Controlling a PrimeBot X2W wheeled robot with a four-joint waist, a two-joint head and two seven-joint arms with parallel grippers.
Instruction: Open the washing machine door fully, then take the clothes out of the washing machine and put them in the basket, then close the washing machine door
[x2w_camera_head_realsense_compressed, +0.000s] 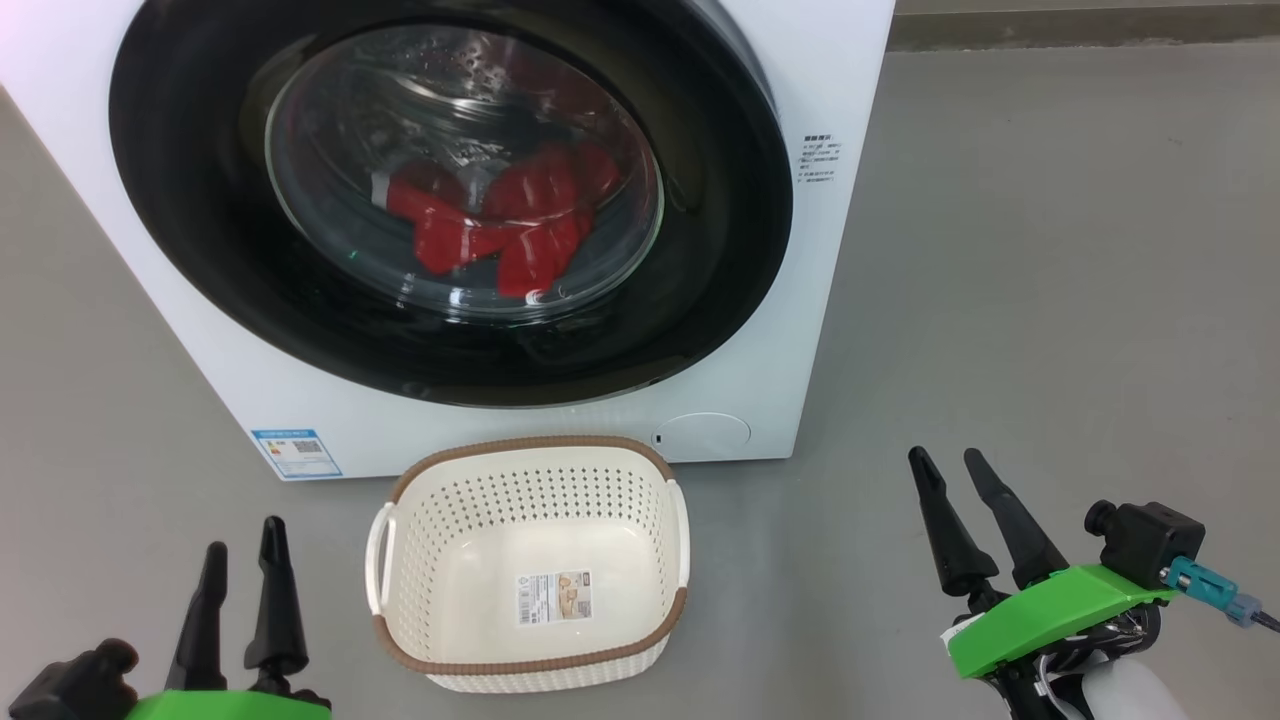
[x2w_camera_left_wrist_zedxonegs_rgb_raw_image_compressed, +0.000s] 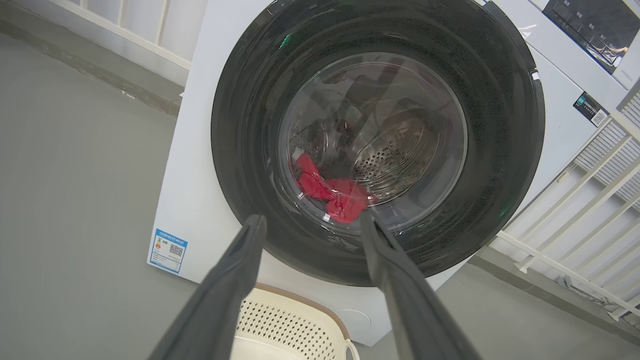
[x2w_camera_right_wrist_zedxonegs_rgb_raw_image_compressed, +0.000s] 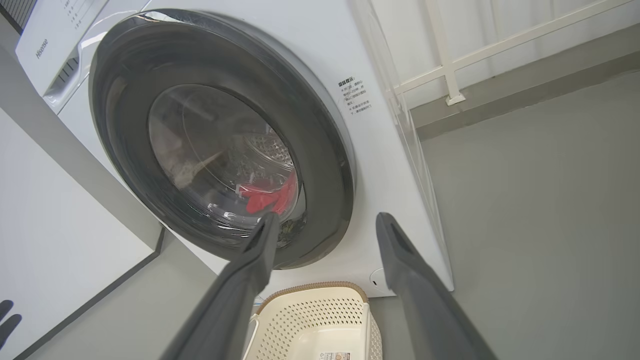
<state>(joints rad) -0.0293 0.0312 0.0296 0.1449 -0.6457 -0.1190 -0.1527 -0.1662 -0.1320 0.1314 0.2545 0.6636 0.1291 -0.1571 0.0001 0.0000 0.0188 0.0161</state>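
Note:
The white washing machine (x2w_camera_head_realsense_compressed: 820, 90) stands ahead on the grey floor. Its round black-rimmed door (x2w_camera_head_realsense_compressed: 700, 250) looks shut against the front, seen also as the door (x2w_camera_left_wrist_zedxonegs_rgb_raw_image_compressed: 500, 150) and the door (x2w_camera_right_wrist_zedxonegs_rgb_raw_image_compressed: 320, 150). Behind the glass lie the red clothes (x2w_camera_head_realsense_compressed: 500, 225), the clothes (x2w_camera_left_wrist_zedxonegs_rgb_raw_image_compressed: 340, 192), the clothes (x2w_camera_right_wrist_zedxonegs_rgb_raw_image_compressed: 270, 197). The cream basket (x2w_camera_head_realsense_compressed: 530, 670) sits empty on the floor before the machine, with its rim (x2w_camera_left_wrist_zedxonegs_rgb_raw_image_compressed: 300, 300) and rim (x2w_camera_right_wrist_zedxonegs_rgb_raw_image_compressed: 310, 290) showing low. My left gripper (x2w_camera_head_realsense_compressed: 243, 545) is open at lower left, and my right gripper (x2w_camera_head_realsense_compressed: 948, 470) is open at lower right; both hold nothing.
A white railing (x2w_camera_left_wrist_zedxonegs_rgb_raw_image_compressed: 590, 200) runs along the wall past one side of the machine, and another railing (x2w_camera_right_wrist_zedxonegs_rgb_raw_image_compressed: 450, 65) past the other. A white panel (x2w_camera_right_wrist_zedxonegs_rgb_raw_image_compressed: 50, 225) stands close beside the machine. Bare grey floor (x2w_camera_head_realsense_compressed: 1050, 250) lies to the machine's right.

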